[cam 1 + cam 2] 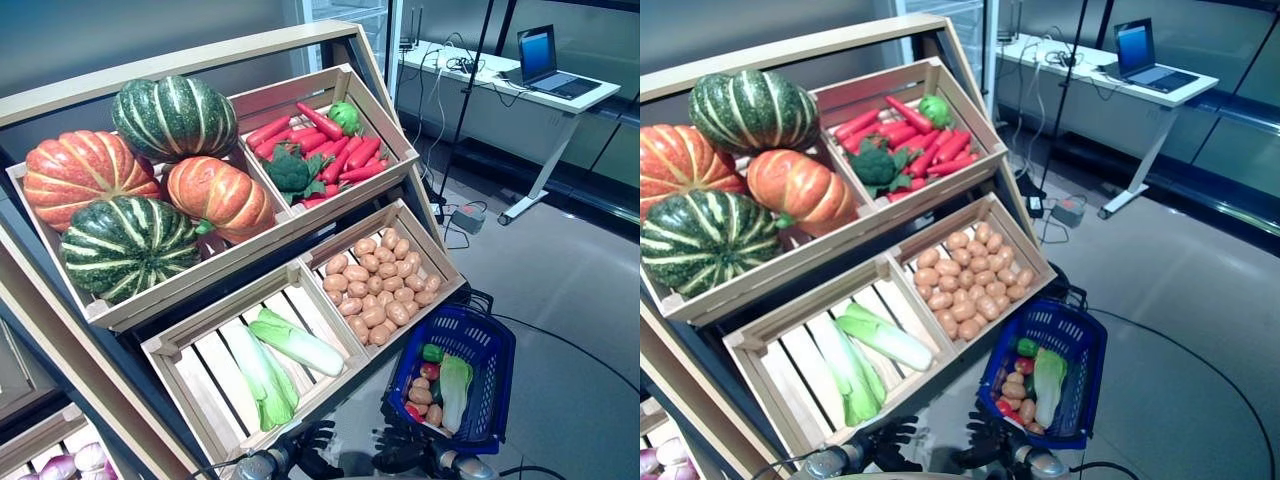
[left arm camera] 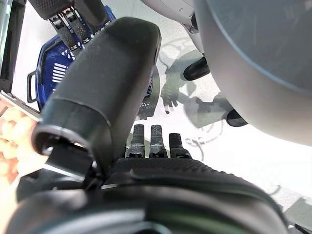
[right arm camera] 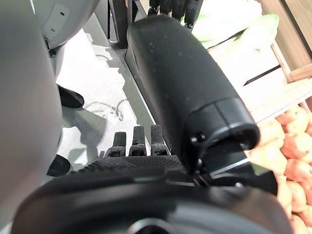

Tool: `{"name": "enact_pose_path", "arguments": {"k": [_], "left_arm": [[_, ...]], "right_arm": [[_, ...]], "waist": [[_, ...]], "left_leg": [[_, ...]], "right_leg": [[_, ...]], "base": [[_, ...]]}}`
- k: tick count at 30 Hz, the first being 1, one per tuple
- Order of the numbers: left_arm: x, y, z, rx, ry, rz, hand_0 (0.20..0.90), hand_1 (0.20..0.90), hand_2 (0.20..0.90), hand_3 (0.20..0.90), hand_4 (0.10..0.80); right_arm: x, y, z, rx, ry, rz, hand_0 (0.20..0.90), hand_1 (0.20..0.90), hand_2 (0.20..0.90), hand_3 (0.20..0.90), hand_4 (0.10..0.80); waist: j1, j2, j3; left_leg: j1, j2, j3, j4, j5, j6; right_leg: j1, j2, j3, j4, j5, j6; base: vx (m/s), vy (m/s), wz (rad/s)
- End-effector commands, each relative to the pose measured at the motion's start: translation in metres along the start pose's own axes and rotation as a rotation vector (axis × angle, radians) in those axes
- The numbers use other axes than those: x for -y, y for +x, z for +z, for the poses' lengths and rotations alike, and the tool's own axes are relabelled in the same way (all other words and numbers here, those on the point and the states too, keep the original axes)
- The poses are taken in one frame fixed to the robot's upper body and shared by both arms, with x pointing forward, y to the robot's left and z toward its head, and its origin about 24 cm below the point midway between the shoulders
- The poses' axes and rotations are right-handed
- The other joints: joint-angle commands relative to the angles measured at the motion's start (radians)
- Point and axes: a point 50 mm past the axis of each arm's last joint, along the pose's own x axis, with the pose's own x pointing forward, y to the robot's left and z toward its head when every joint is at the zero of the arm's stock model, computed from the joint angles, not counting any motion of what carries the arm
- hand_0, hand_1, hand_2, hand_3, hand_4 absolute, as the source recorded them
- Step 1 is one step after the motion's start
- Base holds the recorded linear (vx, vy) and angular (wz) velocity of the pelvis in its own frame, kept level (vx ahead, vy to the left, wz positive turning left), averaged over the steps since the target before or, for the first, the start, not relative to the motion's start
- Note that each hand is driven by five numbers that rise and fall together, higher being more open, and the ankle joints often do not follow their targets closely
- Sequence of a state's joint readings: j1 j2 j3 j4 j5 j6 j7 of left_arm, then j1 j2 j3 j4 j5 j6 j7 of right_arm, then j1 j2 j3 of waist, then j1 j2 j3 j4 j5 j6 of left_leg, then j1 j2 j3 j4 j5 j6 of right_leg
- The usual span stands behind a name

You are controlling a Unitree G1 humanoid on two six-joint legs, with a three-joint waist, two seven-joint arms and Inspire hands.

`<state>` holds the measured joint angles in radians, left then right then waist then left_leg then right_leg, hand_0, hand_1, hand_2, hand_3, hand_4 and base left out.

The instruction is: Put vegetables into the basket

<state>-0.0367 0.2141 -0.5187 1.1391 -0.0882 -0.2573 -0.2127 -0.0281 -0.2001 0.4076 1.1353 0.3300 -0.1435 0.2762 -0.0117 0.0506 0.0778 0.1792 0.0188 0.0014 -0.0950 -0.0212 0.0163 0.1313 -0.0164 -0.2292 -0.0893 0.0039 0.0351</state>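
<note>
Hanging low before the crates, left hand [image 1: 312, 447] and right hand [image 1: 400, 450], fingers relaxed, empty; blue basket [image 1: 495, 375] beside

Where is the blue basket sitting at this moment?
In the left eye view the blue basket sits on the floor at lower right, just below the potato crate, already holding a napa cabbage and several small vegetables.

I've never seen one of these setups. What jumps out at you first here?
The big pumpkins, orange and striped green, fill the upper left crate of the slanted wooden stand. Below right, a blue basket on the floor already holds a few vegetables, with both dark hands, left hand and right hand, empty beside it.
</note>
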Motion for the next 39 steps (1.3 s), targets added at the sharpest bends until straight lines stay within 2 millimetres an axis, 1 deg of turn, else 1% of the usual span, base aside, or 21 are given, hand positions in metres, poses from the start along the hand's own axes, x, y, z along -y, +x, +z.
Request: {"name": "enact_pose_path", "arguments": {"k": [1, 3, 6, 7, 8, 9, 11, 14, 15, 17, 20, 21, 23, 25, 27, 28, 32, 34, 36, 37, 39], "left_arm": [[0.0, 0.009, 0.055, 0.243, 0.1, -0.124, 0.9, 0.9, 0.9, 0.9, 0.8], [-0.002, 0.007, 0.079, 0.358, 0.063, -0.182, 0.9, 0.9, 0.9, 0.9, 0.8], [-0.008, -0.003, 0.116, 0.537, 0.032, -0.238, 0.9, 0.9, 0.9, 0.9, 0.8], [-0.009, -0.005, 0.119, 0.561, 0.027, -0.244, 0.9, 0.9, 0.9, 0.9, 0.8], [-0.012, -0.011, 0.135, 0.635, 0.01, -0.252, 0.9, 0.9, 0.9, 0.9, 0.8], [-0.016, -0.017, 0.146, 0.706, -0.025, -0.251, 0.9, 0.9, 0.9, 0.9, 0.8], [-0.024, -0.027, 0.161, 0.815, -0.099, -0.237, 0.9, 0.9, 0.9, 0.9, 0.8], [-0.039, -0.042, 0.174, 0.964, -0.247, -0.187, 0.9, 0.9, 0.9, 0.9, 0.8], [-0.042, -0.044, 0.175, 0.982, -0.266, -0.17, 0.9, 0.9, 0.9, 0.9, 0.8], [-0.055, -0.054, 0.176, 1.049, -0.326, -0.072, 0.9, 0.9, 0.9, 0.9, 0.8], [-0.069, -0.061, 0.174, 1.063, -0.322, 0.105, 0.9, 0.9, 0.9, 0.9, 0.8], [-0.073, -0.063, 0.173, 1.054, -0.31, 0.174, 0.9, 0.9, 0.9, 0.9, 0.8], [-0.085, -0.069, 0.168, 1.002, -0.205, 0.424, 0.9, 0.9, 0.9, 0.9, 0.8], [-0.09, -0.07, 0.166, 0.975, -0.178, 0.521, 0.9, 0.9, 0.9, 0.9, 0.8], [-0.104, -0.078, 0.164, 0.945, -0.18, 0.692, 0.9, 0.9, 0.9, 0.9, 0.8], [-0.108, -0.08, 0.163, 0.932, -0.178, 0.763, 0.9, 0.9, 0.9, 0.9, 0.8], [-0.114, -0.081, 0.16, 0.911, -0.223, 0.965, 0.9, 0.9, 0.9, 0.9, 0.8], [-0.115, -0.082, 0.165, 0.928, -0.22, 1.006, 0.9, 0.9, 0.9, 0.9, 0.8], [-0.119, -0.083, 0.176, 0.948, -0.239, 1.072, 0.9, 0.9, 0.9, 0.9, 0.8], [-0.12, -0.082, 0.177, 0.944, -0.248, 1.091, 0.9, 0.9, 0.9, 0.9, 0.8], [-0.123, -0.082, 0.18, 0.936, -0.28, 1.169, 0.9, 0.9, 0.9, 0.9, 0.8]], "right_arm": [[-0.007, 0.01, 0.029, 0.082, 0.026, 0.014, 0.9, 0.9, 0.9, 0.9, 0.8], [-0.005, 0.01, 0.033, 0.084, 0.022, 0.009, 0.9, 0.9, 0.9, 0.9, 0.8], [-0.001, 0.009, 0.039, 0.091, 0.006, 0.003, 0.9, 0.9, 0.9, 0.9, 0.8], [-0.001, 0.009, 0.039, 0.092, 0.003, 0.002, 0.9, 0.9, 0.9, 0.9, 0.8], [-0.001, 0.009, 0.041, 0.094, -0.002, -0.003, 0.9, 0.9, 0.9, 0.9, 0.8], [-0.001, 0.009, 0.041, 0.095, -0.004, -0.005, 0.9, 0.9, 0.9, 0.9, 0.8], [-0.002, 0.008, 0.041, 0.102, -0.003, -0.01, 0.9, 0.9, 0.9, 0.9, 0.8], [-0.004, 0.006, 0.039, 0.127, 0.057, -0.016, 0.9, 0.9, 0.9, 0.9, 0.8], [-0.004, 0.006, 0.039, 0.135, 0.072, -0.016, 0.9, 0.9, 0.9, 0.9, 0.8], [-0.005, 0.004, 0.043, 0.184, 0.141, -0.022, 0.9, 0.9, 0.9, 0.9, 0.8], [-0.008, 0.002, 0.051, 0.254, 0.179, -0.033, 0.9, 0.9, 0.9, 0.9, 0.8], [-0.008, 0.001, 0.053, 0.278, 0.182, -0.04, 0.9, 0.9, 0.9, 0.9, 0.8], [-0.008, -0.003, 0.061, 0.346, 0.19, -0.069, 0.9, 0.9, 0.9, 0.9, 0.8], [-0.009, -0.005, 0.066, 0.381, 0.191, -0.081, 0.9, 0.9, 0.9, 0.9, 0.8], [-0.008, -0.012, 0.08, 0.468, 0.201, -0.088, 0.9, 0.9, 0.9, 0.9, 0.8], [-0.009, -0.015, 0.084, 0.497, 0.203, -0.091, 0.9, 0.9, 0.9, 0.9, 0.8], [-0.012, -0.019, 0.1, 0.561, 0.189, -0.072, 0.9, 0.9, 0.9, 0.9, 0.8], [-0.01, -0.02, 0.105, 0.583, 0.186, -0.069, 0.9, 0.9, 0.9, 0.9, 0.8], [-0.006, -0.022, 0.117, 0.626, 0.18, -0.061, 0.9, 0.9, 0.9, 0.9, 0.8], [-0.005, -0.022, 0.119, 0.63, 0.18, -0.06, 0.9, 0.9, 0.9, 0.9, 0.8], [-0.006, -0.023, 0.124, 0.64, 0.174, -0.048, 0.9, 0.9, 0.9, 0.9, 0.8]], "waist": [[0.004, -0.043, 0.036], [0.001, -0.041, 0.042], [0.002, -0.037, 0.053], [0.003, -0.036, 0.054], [0.003, -0.035, 0.056], [0.005, -0.035, 0.057], [0.01, -0.037, 0.059], [0.017, -0.04, 0.061], [0.018, -0.041, 0.061], [0.023, -0.044, 0.061], [0.027, -0.047, 0.062], [0.027, -0.047, 0.062], [0.026, -0.046, 0.068], [0.024, -0.046, 0.071], [0.018, -0.046, 0.088], [0.016, -0.046, 0.096], [0.013, -0.047, 0.132], [0.013, -0.049, 0.149], [0.008, -0.057, 0.204], [0.007, -0.059, 0.214], [0.001, -0.067, 0.247]], "left_leg": [[-0.014, -0.043, 0.056, 0.008, -0.045, 0.02], [-0.017, -0.042, 0.06, 0.008, -0.045, 0.019], [-0.02, -0.04, 0.064, 0.008, -0.044, 0.016], [-0.02, -0.04, 0.064, 0.008, -0.044, 0.016], [-0.022, -0.04, 0.065, 0.008, -0.043, 0.015], [-0.023, -0.04, 0.064, 0.008, -0.043, 0.016], [-0.024, -0.039, 0.062, 0.008, -0.044, 0.017], [-0.023, -0.04, 0.056, 0.008, -0.045, 0.017], [-0.022, -0.04, 0.055, 0.008, -0.045, 0.017], [-0.021, -0.04, 0.05, 0.008, -0.044, 0.016], [-0.022, -0.041, 0.044, 0.008, -0.042, 0.015], [-0.023, -0.041, 0.043, 0.008, -0.041, 0.015], [-0.026, -0.042, 0.041, 0.008, -0.035, 0.015], [-0.03, -0.043, 0.038, 0.008, -0.032, 0.015], [-0.046, -0.044, 0.032, 0.008, -0.022, 0.016], [-0.054, -0.044, 0.031, 0.008, -0.016, 0.016], [-0.088, -0.047, 0.023, 0.019, 0.003, 0.017], [-0.124, -0.048, 0.021, 0.061, -0.003, 0.016], [-0.207, -0.054, 0.02, 0.182, -0.02, 0.007], [-0.22, -0.054, 0.022, 0.204, -0.024, 0.006], [-0.282, -0.056, 0.033, 0.309, -0.048, 0.0]], "right_leg": [[0.052, -0.011, 0.056, 0.002, -0.048, -0.022], [0.048, -0.01, 0.059, 0.002, -0.046, -0.021], [0.044, -0.011, 0.057, 0.002, -0.042, -0.021], [0.044, -0.011, 0.057, 0.002, -0.042, -0.021], [0.042, -0.012, 0.057, 0.002, -0.04, -0.021], [0.042, -0.013, 0.055, 0.002, -0.04, -0.021], [0.042, -0.014, 0.051, 0.002, -0.04, -0.021], [0.046, -0.017, 0.041, 0.002, -0.042, -0.023], [0.047, -0.017, 0.04, 0.002, -0.042, -0.023], [0.051, -0.019, 0.033, 0.002, -0.043, -0.027], [0.052, -0.019, 0.03, 0.002, -0.043, -0.031], [0.051, -0.02, 0.029, 0.002, -0.044, -0.032], [0.051, -0.02, 0.028, 0.002, -0.043, -0.035], [0.049, -0.02, 0.028, 0.002, -0.042, -0.036], [0.028, -0.02, 0.027, 0.019, -0.049, -0.041], [0.014, -0.022, 0.027, 0.032, -0.053, -0.042], [-0.045, -0.03, 0.027, 0.097, -0.07, -0.051], [-0.078, -0.037, 0.022, 0.14, -0.083, -0.056], [-0.156, -0.053, 0.023, 0.258, -0.111, -0.062], [-0.168, -0.056, 0.024, 0.279, -0.116, -0.062], [-0.225, -0.067, 0.029, 0.37, -0.14, -0.064]], "base": [[0.0, 0.0, 0.0], [0.0, 0.0, 0.0], [-0.008, 0.006, -0.01], [0.0, 0.0, 0.0], [0.0, 0.0, 0.0], [0.0, 0.0, 0.0], [0.0, 0.0, 0.0], [0.0, 0.0, 0.0], [0.04, 0.004, 0.02], [0.047, 0.003, 0.02], [0.04, 0.004, 0.02], [0.058, 0.014, 0.01], [0.068, 0.022, 0.01], [0.046, 0.022, 0.01], [0.028, 0.037, 0.02], [-0.002, 0.046, 0.02], [-0.023, 0.062, 0.02], [-0.091, 0.058, 0.02], [-0.144, 0.075, 0.05], [-0.126, 0.081, 0.12], [-0.09, 0.075, 0.14]]}}
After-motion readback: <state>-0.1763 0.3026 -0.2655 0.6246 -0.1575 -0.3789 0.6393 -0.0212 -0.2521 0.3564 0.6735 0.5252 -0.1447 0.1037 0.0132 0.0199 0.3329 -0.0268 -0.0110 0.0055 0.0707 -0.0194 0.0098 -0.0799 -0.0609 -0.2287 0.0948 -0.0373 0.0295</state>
